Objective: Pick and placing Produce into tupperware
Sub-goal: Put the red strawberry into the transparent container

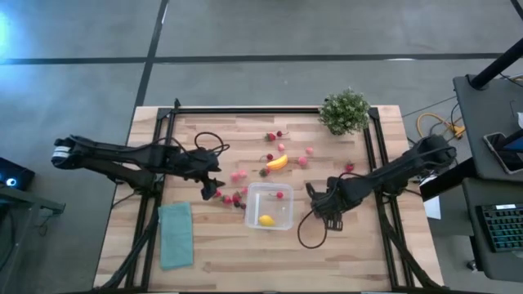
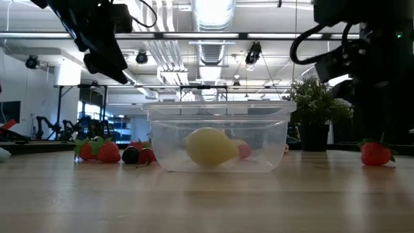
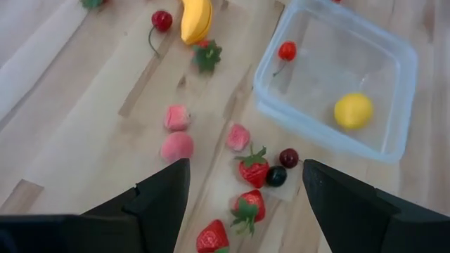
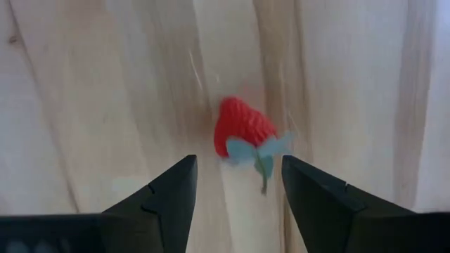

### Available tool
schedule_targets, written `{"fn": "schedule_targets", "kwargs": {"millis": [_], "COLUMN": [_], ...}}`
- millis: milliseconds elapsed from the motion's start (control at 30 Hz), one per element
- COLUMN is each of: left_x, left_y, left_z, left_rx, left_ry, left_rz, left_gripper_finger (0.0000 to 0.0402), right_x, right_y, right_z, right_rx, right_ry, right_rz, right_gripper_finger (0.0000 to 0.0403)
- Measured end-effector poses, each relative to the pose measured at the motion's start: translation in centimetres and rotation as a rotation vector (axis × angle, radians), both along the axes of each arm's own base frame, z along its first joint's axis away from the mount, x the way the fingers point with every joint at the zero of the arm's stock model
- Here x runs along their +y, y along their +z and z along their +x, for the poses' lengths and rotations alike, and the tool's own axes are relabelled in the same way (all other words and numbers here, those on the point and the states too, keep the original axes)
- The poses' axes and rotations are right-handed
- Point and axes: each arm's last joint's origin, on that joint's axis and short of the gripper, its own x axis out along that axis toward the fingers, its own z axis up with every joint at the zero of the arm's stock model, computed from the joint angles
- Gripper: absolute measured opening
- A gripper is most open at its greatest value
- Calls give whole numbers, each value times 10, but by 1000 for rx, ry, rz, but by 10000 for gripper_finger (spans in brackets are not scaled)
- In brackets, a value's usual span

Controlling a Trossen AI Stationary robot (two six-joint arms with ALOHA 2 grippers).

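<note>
The right gripper (image 4: 239,200) hung over a red strawberry (image 4: 242,130) on the wooden table (image 1: 212,253), to the right of the clear tupperware (image 1: 270,206). Its two dark fingers (image 4: 165,193) were spread apart with nothing between them. The strawberry lay just ahead of the fingertips, a bit past the gap and not yet inside it. Its green leaf pointed back toward the gripper.

To do this step well, I thought the gripper should go forward a little so the berry sat right in the middle of the gap. Then it should drop straight down and squeeze the fat red part, not the thin leaf. A round toy berry could roll if one finger hit it first, so both fingers should meet it together.

The left gripper (image 3: 242,190) waited above a bunch of fruit on the left side of the tupperware. Its fingers (image 3: 162,193) were spread wide and held nothing. Strawberries (image 3: 254,169), dark cherries (image 3: 276,176) and pink berries (image 3: 177,147) lay under and ahead of it.

Inside the tupperware there was a yellow lemon (image 1: 266,220) and one red cherry (image 3: 286,50). A yellow-orange banana piece (image 1: 278,162) and more berries lay on the far side of the table, near the green potted plant (image 1: 345,111). So most of the produce was outside the box.
</note>
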Motion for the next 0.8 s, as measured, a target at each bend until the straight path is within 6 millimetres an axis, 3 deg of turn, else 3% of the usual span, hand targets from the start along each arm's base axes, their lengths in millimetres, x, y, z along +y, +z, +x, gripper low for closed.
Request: {"fn": "schedule_targets", "kwargs": {"millis": [433, 800], "left_x": [-1, -1], "left_y": [-17, -17], "left_z": [14, 15], "left_rx": [90, 83], "left_ry": [-1, -1], "left_rz": [4, 3], "left_gripper_finger": [262, 262], "right_x": [4, 2], "right_y": [-24, -23], "right_z": [11, 9], "right_rx": [36, 25], "right_ry": [35, 32], "right_rz": [-50, -77], "right_gripper_finger": [199, 132]}}
